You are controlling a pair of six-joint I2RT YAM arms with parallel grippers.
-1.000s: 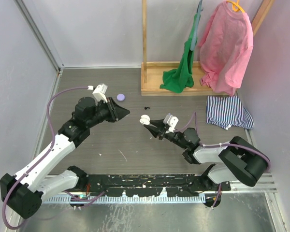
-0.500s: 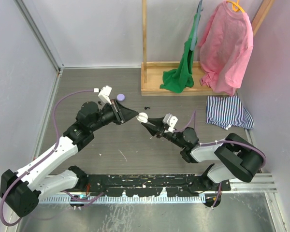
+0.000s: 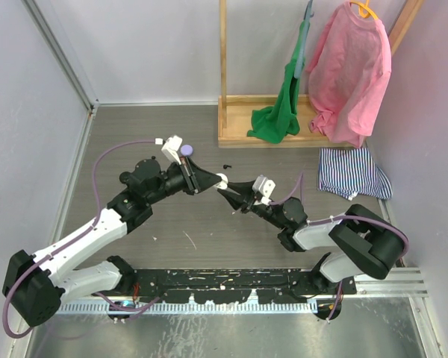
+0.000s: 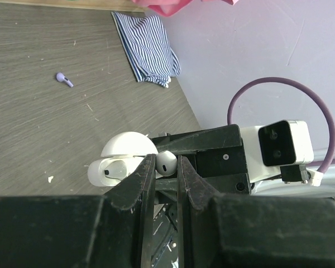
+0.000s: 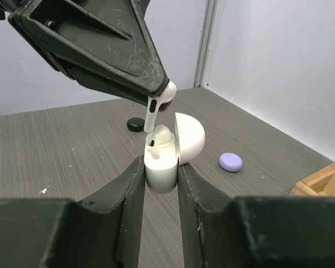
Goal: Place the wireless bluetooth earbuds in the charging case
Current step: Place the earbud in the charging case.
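Observation:
My right gripper (image 5: 161, 167) is shut on an open white charging case (image 5: 161, 164) and holds it above the table, lid tipped back. One white earbud (image 5: 162, 134) sits in the case. My left gripper (image 4: 166, 164) is shut on a second white earbud (image 4: 166, 162). In the right wrist view this earbud (image 5: 156, 109) hangs stem down, its tip just over the case's other slot. In the top view both grippers meet at the case (image 3: 222, 181) at mid-table. A lilac earbud (image 4: 64, 79) lies on the table.
A lilac puck case (image 5: 230, 162) and a black puck case (image 5: 136, 124) lie on the table beyond the held case. Small black pieces (image 3: 225, 165) lie near the wooden rack (image 3: 239, 138), which carries green and pink garments. A striped cloth (image 3: 352, 171) lies at the right.
My left gripper has moved right with the white earbud, from well clear of the case to right over it. The right gripper has raised the case slightly toward it.

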